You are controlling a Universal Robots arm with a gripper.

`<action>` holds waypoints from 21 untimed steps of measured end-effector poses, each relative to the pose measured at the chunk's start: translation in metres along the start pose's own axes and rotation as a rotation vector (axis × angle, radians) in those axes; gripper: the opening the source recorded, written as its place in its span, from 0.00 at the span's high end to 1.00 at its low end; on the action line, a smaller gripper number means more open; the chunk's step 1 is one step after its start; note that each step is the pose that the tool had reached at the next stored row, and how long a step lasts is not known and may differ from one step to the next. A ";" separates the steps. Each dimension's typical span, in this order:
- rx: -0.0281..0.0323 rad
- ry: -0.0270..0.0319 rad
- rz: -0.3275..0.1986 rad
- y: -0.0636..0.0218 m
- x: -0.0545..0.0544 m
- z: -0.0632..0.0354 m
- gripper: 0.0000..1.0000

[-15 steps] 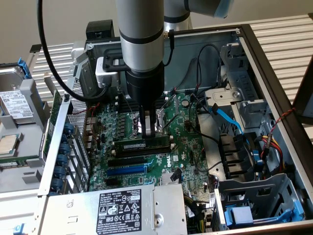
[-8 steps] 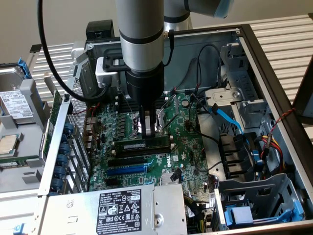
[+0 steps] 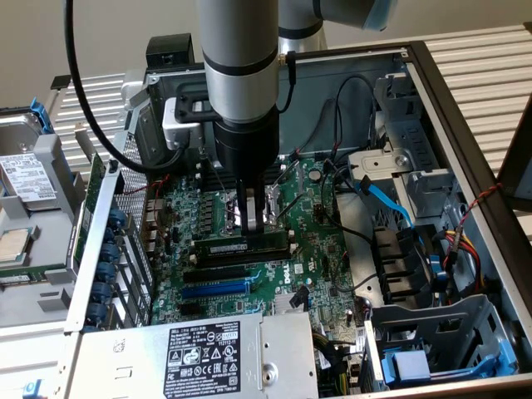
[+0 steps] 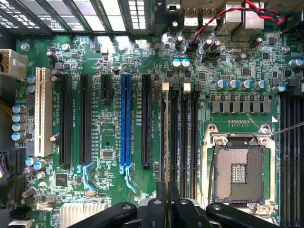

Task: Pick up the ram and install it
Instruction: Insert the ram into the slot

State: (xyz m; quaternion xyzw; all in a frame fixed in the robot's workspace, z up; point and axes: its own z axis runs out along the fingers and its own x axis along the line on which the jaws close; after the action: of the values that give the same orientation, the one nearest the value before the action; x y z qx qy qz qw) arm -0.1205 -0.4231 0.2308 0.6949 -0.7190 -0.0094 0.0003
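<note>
The ram (image 3: 224, 248) is a thin dark green strip with a white label. It stands on edge in the black memory slot farthest from the processor socket (image 4: 240, 173). In the wrist view the ram (image 4: 166, 133) shows edge-on, beside the other black memory slots (image 4: 184, 133). My gripper (image 3: 252, 229) comes straight down onto the ram's middle. Its fingers (image 4: 161, 204) are drawn together across the top edge, shut on the ram. Their tips hide the part of the strip between them.
The blue expansion slot (image 4: 125, 118) and black card slots lie beside the memory slots. A power supply (image 3: 199, 357) sits at the case's near edge. Loose black and blue cables (image 3: 382, 199) and a drive cage (image 3: 432, 349) fill the exterior view's right.
</note>
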 end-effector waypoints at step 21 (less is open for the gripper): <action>0.0014 0.0093 -0.011 0.0002 0.000 -0.0023 0.87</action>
State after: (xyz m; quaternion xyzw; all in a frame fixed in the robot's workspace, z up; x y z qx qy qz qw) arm -0.1206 -0.4229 0.2331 0.6989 -0.7152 -0.0057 0.0031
